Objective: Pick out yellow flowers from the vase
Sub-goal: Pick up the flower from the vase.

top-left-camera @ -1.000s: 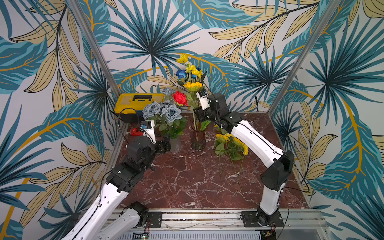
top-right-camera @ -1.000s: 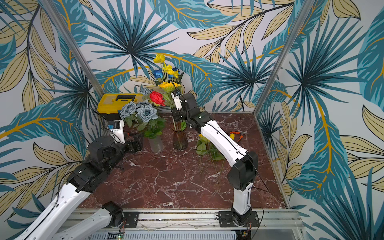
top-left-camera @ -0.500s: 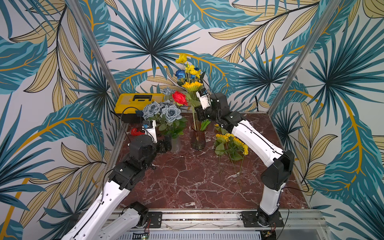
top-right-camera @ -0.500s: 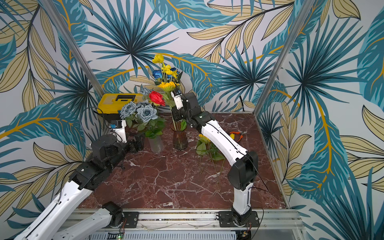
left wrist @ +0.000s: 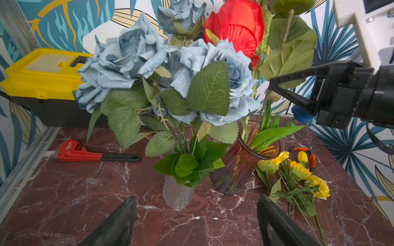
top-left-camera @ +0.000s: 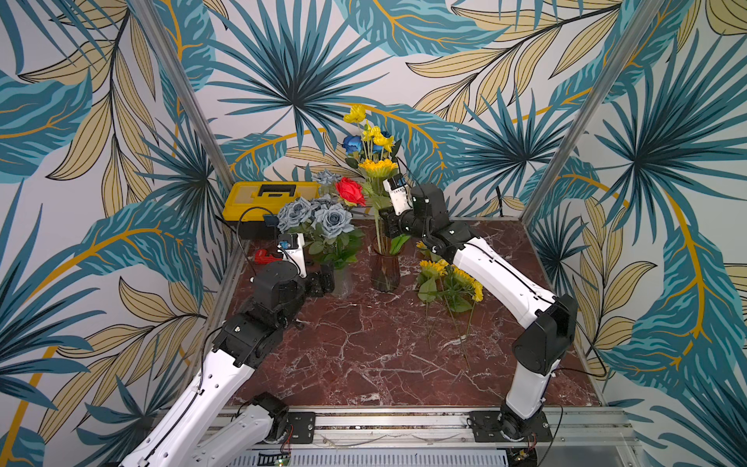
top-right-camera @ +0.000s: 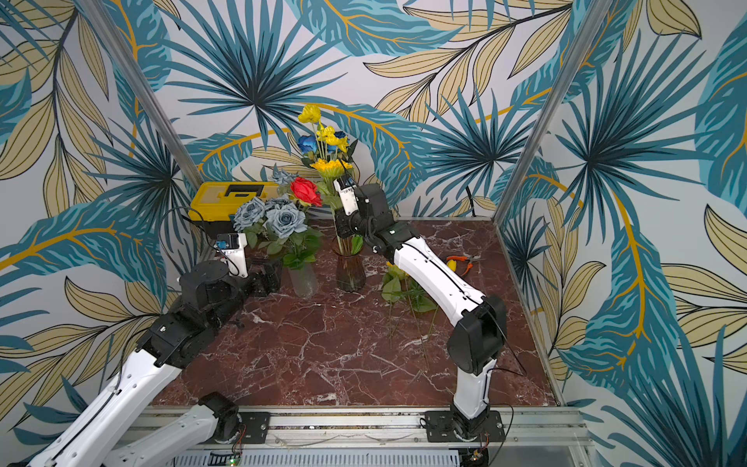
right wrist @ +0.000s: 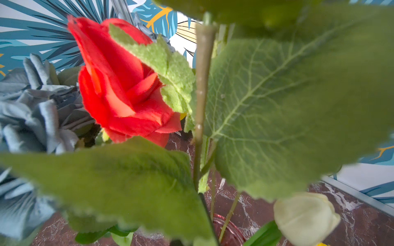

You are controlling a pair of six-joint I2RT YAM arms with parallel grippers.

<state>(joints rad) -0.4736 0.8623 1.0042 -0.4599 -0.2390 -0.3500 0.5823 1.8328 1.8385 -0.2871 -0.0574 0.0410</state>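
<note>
Green sunflower stem [right wrist: 200,85] above the amber vase [left wrist: 241,166] looks pinched by the closed right gripper [left wrist: 271,86]; next calls for a straight upward lift. Empty, the left gripper [left wrist: 196,199] gapes wide.

Loose yellow flowers [left wrist: 297,170] on marble table [left wrist: 85,191] — just beside amber vase [left wrist: 238,170]

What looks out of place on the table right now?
Workshop items lie among the flowers: a red pipe wrench on the dark red marble table near the side rail, and orange-handled cutters by the loose yellow flowers. The amber glass vase and clear glass vase stand upright; nothing looks spilled.
</note>
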